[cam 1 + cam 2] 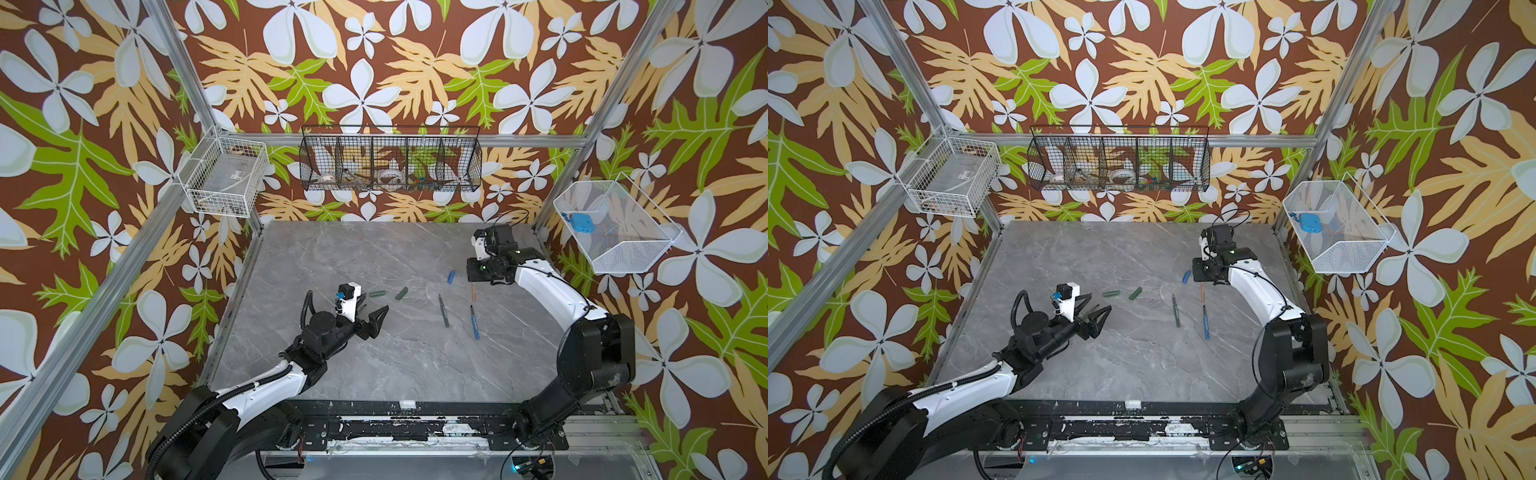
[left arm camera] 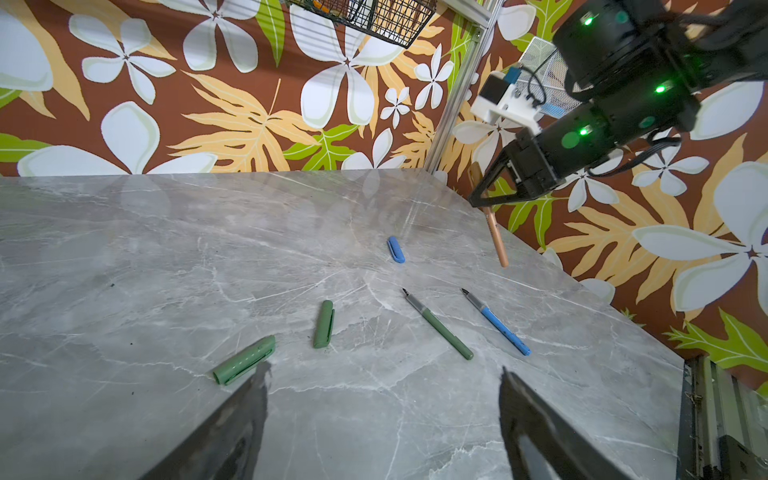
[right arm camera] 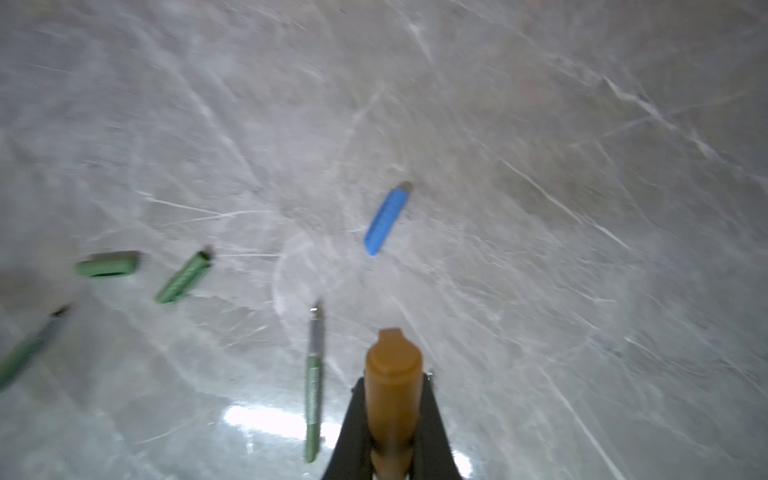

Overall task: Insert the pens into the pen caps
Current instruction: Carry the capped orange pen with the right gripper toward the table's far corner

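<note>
While my right claw (image 2: pixel 484 198) is clamped on the smooth orange-brown pen (image 2: pixel 496 237), that round stick hangs tilted above the grey, white-veined worktop (image 1: pixel 374 374), blunt end down. Near it lies the stubby blue cap (image 1: pixel 451 277). Closer to my base, the thin green pen (image 1: pixel 444 312) and the blue pen (image 1: pixel 475 324) lie almost parallel, dark tips pointing away. My left claw (image 1: pixel 376 303) hovers spread wide and empty. The near green cap (image 2: pixel 245 360), with its clip, lies just beside one fingertip, and the far green cap (image 2: pixel 324 324) a little beyond.
</note>
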